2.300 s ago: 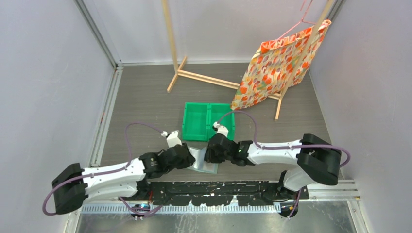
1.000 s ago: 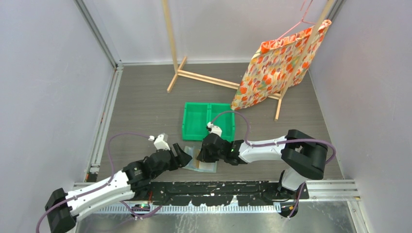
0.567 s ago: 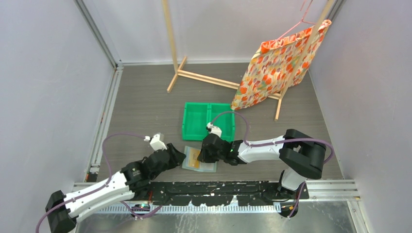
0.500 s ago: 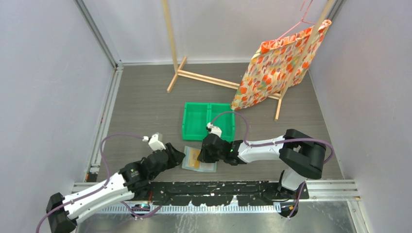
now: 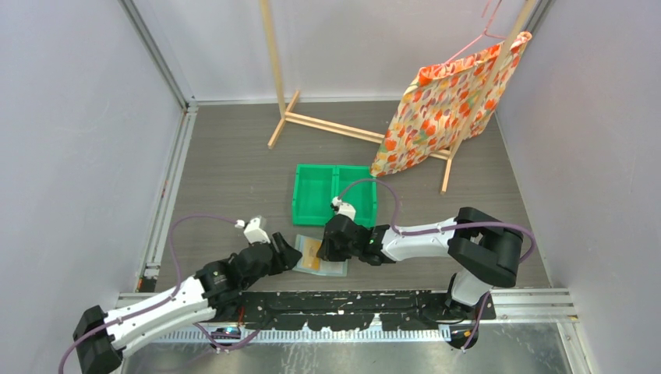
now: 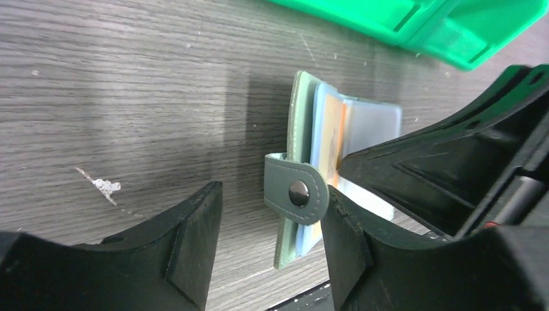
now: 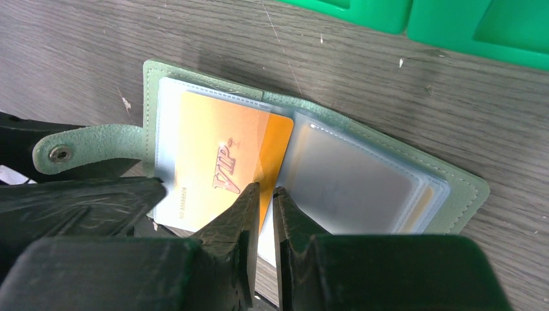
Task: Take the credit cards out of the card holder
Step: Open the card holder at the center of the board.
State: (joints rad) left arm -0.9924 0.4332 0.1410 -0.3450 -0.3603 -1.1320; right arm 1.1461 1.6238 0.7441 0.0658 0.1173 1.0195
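Right wrist shows the holder (image 7: pixel 349 175) lying open and flat on the table (image 7: pixel 97 39), near the green bin (image 7: pixel 453 26) but not touching it. An orange card (image 7: pixel 213 155) printed "VIP" sits in the left-hand clear sleeve, its right end poking out past the sleeve toward the fold. My right claw (image 7: pixel 264 194) is drawn almost together over that card's lower right edge, with only a thin slit between the fingers. Whether they truly pinch the card I cannot tell. Under the stacked sleeves on the right, a tan sliver of a second card (image 7: pixel 424 202) peeks out.

Left wrist sees the holder from its left side, with its sleeves fanned up a little. My left claw (image 6: pixel 270 194) is spread wide and holds nothing. The snap strap (image 6: pixel 294 191) juts out between its two fingers – close against the right finger, well clear of the left one.

From the top camera both claws meet low over the holder, left claw at its left edge, right claw over its middle – the orange card showing between them
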